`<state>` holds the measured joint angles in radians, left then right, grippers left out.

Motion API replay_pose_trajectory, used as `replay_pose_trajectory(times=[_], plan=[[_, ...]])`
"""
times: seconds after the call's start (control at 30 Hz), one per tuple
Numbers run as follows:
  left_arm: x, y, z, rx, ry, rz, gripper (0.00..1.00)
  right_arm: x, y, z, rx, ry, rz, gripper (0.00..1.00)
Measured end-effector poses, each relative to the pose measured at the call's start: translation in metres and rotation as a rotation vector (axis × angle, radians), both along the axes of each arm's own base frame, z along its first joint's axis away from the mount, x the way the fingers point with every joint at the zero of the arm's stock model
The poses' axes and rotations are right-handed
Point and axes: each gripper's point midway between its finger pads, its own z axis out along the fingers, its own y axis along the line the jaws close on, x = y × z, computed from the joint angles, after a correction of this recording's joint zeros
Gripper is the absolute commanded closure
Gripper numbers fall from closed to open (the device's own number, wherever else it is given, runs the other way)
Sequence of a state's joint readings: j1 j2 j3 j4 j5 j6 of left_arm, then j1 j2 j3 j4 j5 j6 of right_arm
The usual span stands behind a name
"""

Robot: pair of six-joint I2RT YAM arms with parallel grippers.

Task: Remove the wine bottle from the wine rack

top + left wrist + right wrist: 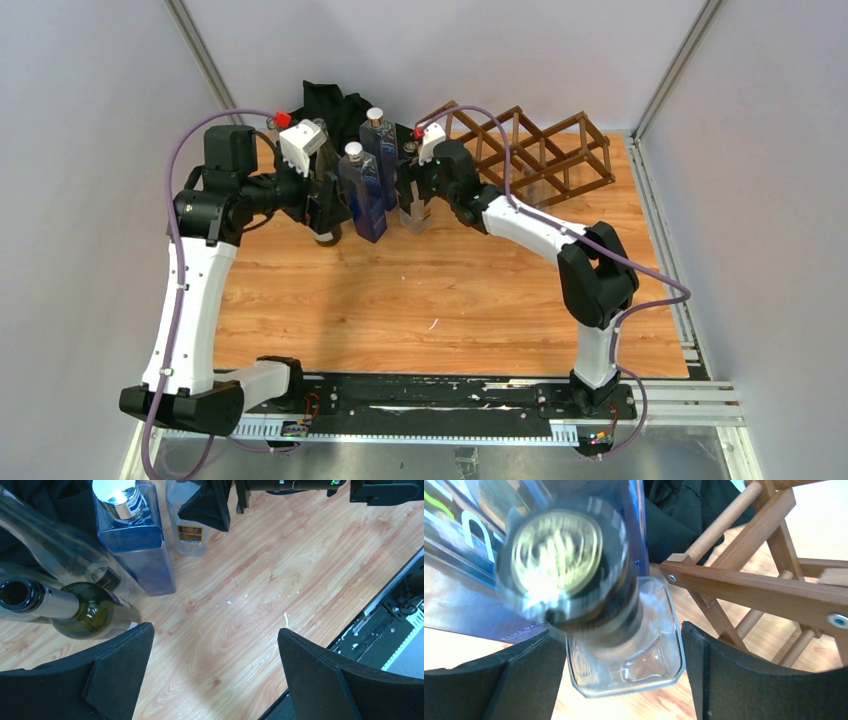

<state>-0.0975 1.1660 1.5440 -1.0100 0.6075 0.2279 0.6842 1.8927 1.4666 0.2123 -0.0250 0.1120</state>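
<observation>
The dark brown lattice wine rack stands at the back right, and its cells look empty; a corner of it shows in the right wrist view. A clear square bottle with a gold cap stands on the table just left of the rack. My right gripper is open, its fingers close on either side of this bottle. My left gripper is open and empty over bare wood. A green wine bottle with an open neck stands just behind it.
Two blue square bottles stand between the grippers, the nearer one also showing in the left wrist view. A clear tall bottle stands to their left, and a black cloth lies behind them. Grey walls enclose the table.
</observation>
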Motion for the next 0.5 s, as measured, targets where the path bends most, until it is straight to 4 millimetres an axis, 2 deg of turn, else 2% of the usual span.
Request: replay_pose_trajectory(times=[0.17,0.37,0.5], plan=[[0.0,0.004,0.005,0.014,-0.016,0.026,0.0,-0.002,-0.009,0.015,0.0,-0.017,-0.028,0.07],[-0.002,0.008,0.017,0.016,-0.049,0.047,0.0,-0.015,-0.026,0.053,0.013,-0.042,-0.054,0.04],[-0.004,0.009,0.021,0.016,-0.061,0.058,0.0,-0.027,-0.048,0.076,0.014,-0.034,-0.084,0.02]])
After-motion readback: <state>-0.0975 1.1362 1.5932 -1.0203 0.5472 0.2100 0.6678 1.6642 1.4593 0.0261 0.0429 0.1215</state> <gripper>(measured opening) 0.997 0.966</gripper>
